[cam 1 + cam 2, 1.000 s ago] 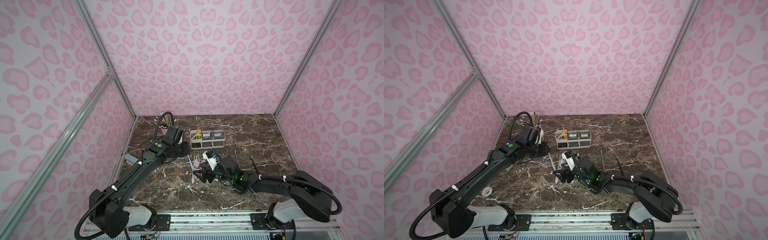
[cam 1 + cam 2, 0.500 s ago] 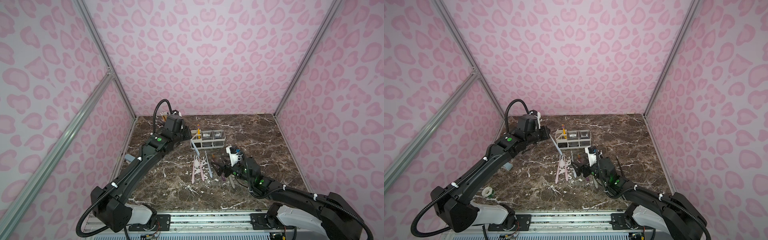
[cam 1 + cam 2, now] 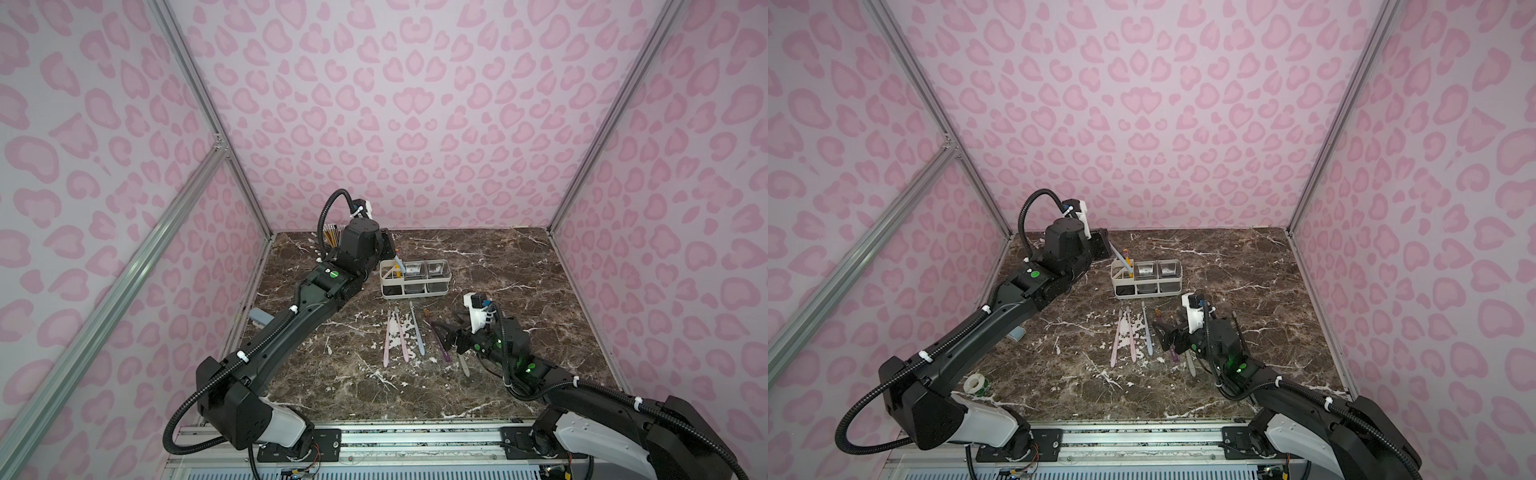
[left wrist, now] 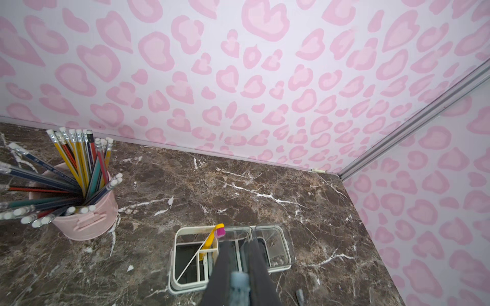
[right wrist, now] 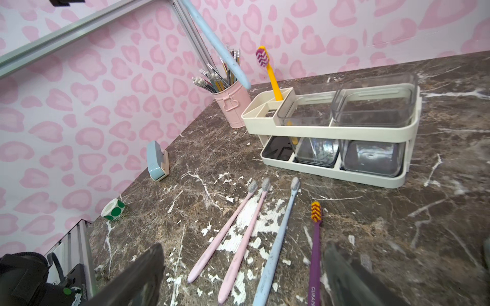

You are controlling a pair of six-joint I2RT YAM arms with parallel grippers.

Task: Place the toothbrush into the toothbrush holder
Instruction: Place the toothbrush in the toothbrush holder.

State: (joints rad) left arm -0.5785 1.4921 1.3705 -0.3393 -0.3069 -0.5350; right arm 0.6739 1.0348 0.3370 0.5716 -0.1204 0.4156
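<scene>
**Blue toothbrush poised over the holder's slotted end**

The left tool is closed on a pale blue toothbrush. The brush is tilted, and its free end hangs just above the slotted end of the white toothbrush holder, not inside it. One slot holds a yellow toothbrush standing bristles up. Two clear square cups fill the other bays. Nearby, a pink cup is packed with pencils. The right tool is spread wide above the worktop, gripping nothing. Below it lie two pink toothbrushes, a second blue toothbrush and a purple toothbrush whose handle reads "CURAP", the rest cut off.
</scene>
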